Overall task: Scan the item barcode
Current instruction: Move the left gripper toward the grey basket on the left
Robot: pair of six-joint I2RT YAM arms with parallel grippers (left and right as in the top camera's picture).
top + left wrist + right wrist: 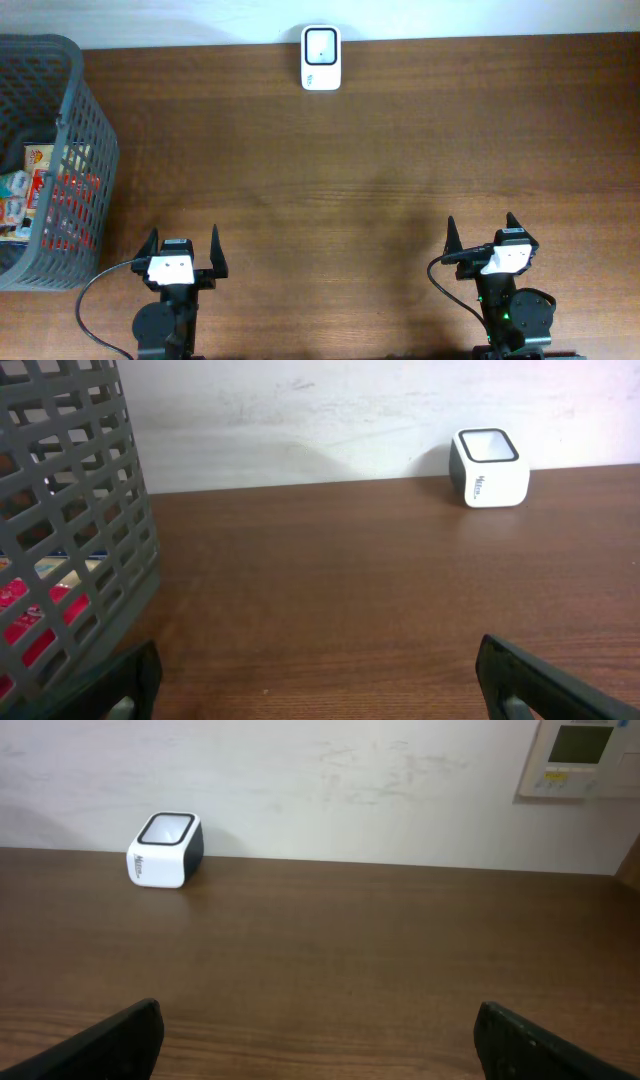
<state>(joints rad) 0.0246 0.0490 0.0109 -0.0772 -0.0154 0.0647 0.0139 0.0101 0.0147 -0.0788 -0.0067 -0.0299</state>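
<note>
Two-arm workstation, seen from above and from each wrist. The left gripper stood at 7 o'clock on the wooden table, its two dark fingers spread wide with only bare wood between them. The right gripper stood at 5 o'clock with its jaws equally wide and nothing held. Both pointed toward 12 o'clock. A black cable looped from the left arm's base toward 8 o'clock.

At 12 o'clock, against the far edge of the table and well apart from both grippers, sat the barcode scanner, a small white block with a dark-framed window on its upper face. From the left wrist it appeared at 1 o'clock; from the right wrist, at 10 o'clock.

At 9 o'clock stood a grey slatted basket, reaching past the left border of the overhead view. Inside it lay the packaged items, red and pale wrappers showing through the slats; their labels could not be read. A white wall closed the scene behind the table, bearing a control panel at 1 o'clock in the right wrist view.
</note>
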